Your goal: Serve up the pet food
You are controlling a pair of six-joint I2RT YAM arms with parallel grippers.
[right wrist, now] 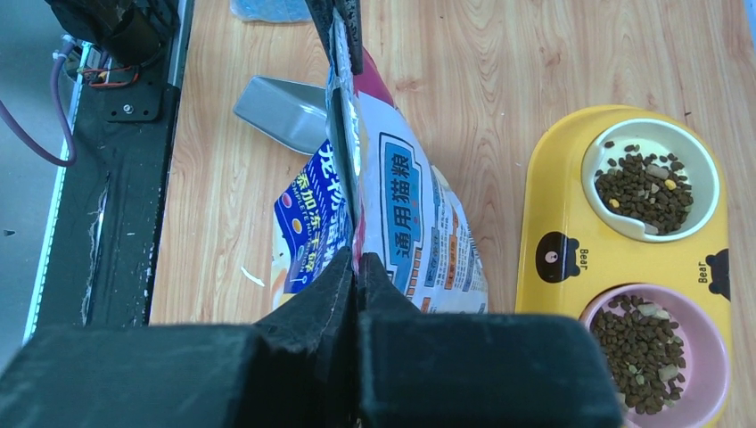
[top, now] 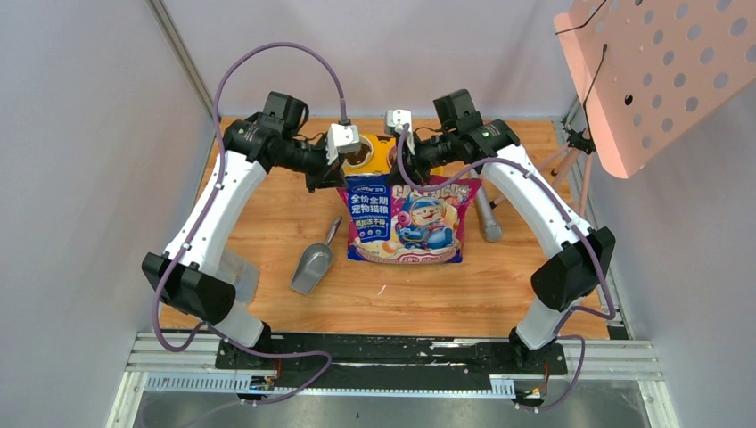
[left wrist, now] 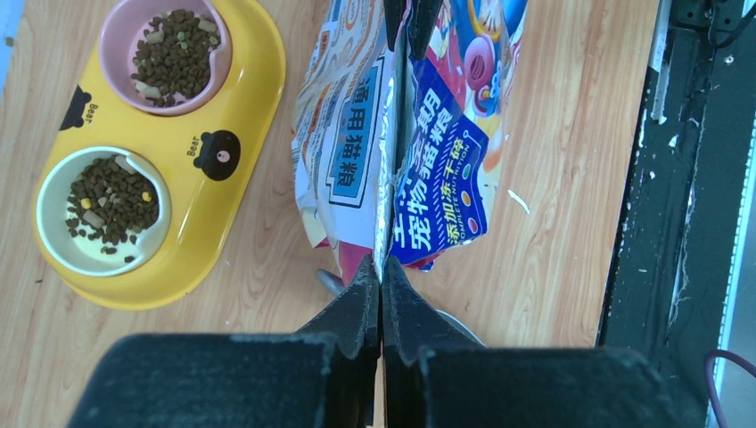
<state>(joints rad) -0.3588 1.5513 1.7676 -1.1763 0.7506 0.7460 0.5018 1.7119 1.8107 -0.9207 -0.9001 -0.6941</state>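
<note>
Two heaps of kibble (left wrist: 174, 53) lie in a yellow feeder (left wrist: 241, 107) that sits near the far edge of the worktop (top: 428, 294), about midway along it. One heap fills the pink bowl (left wrist: 225, 67) and the other the white bowl (left wrist: 53, 232), with a few paler bits mixed in.

Just nearer than the feeder is the printed bag (top: 408, 221). Its top edge is raised and stretched between the two arms, and its bottom points toward the near edge. The left end effector (left wrist: 382, 267) is closed on the left end of the top seam, fingers pressed together with the foil between them. The right end effector (right wrist: 357, 263) is clamped near the middle of the same seam in the same way. In each wrist view the other arm's fingers show farther along the seam.

A grey scoop (top: 314, 265) lies on the worktop beside the bag's left side, apart from it. Its handle points toward the far edge and its bowl toward the near edge.
</note>
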